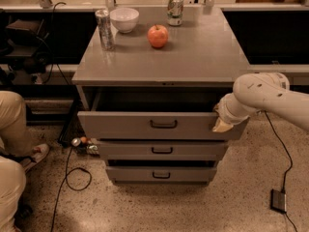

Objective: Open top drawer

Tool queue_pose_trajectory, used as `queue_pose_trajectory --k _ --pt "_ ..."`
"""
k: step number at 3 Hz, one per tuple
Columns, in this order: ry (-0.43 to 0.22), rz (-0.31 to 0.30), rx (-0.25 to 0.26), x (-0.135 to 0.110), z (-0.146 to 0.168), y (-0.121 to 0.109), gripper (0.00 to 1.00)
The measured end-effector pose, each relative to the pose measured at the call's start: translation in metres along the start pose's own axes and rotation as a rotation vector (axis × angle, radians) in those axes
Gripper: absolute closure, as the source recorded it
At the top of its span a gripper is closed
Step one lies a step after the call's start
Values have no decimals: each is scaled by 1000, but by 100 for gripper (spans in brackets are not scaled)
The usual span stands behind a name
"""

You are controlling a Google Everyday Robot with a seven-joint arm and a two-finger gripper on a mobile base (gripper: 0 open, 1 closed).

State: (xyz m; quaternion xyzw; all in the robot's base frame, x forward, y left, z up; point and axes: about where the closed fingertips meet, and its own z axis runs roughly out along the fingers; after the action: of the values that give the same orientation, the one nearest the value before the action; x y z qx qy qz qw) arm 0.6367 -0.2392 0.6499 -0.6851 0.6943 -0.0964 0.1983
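Note:
The top drawer [130, 125] of the grey metal cabinet is pulled partly out, its dark inside showing behind the front. Its small dark bar handle [163, 124] sits at the front's centre. My gripper [221, 121] is at the drawer's right end, against the upper right corner of the front, with my white arm [268, 96] reaching in from the right. The two lower drawers [161, 150] [161, 174] are shut.
On the cabinet top [203, 57] stand a silver can [104, 29], a white bowl [124, 19], a red apple [158, 36] and a green can [175, 8]. A person's legs [12, 144] are at the left. Cables [72, 178] and a power brick [279, 200] lie on the floor.

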Motion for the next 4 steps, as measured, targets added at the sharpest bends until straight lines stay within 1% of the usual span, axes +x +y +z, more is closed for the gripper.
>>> queue_pose_trajectory --k 1,3,4 --pt "24 15 -10 8 -2 17 100" --pt "25 16 -11 8 -5 17 100" --pt "29 27 -10 10 -8 22 100"
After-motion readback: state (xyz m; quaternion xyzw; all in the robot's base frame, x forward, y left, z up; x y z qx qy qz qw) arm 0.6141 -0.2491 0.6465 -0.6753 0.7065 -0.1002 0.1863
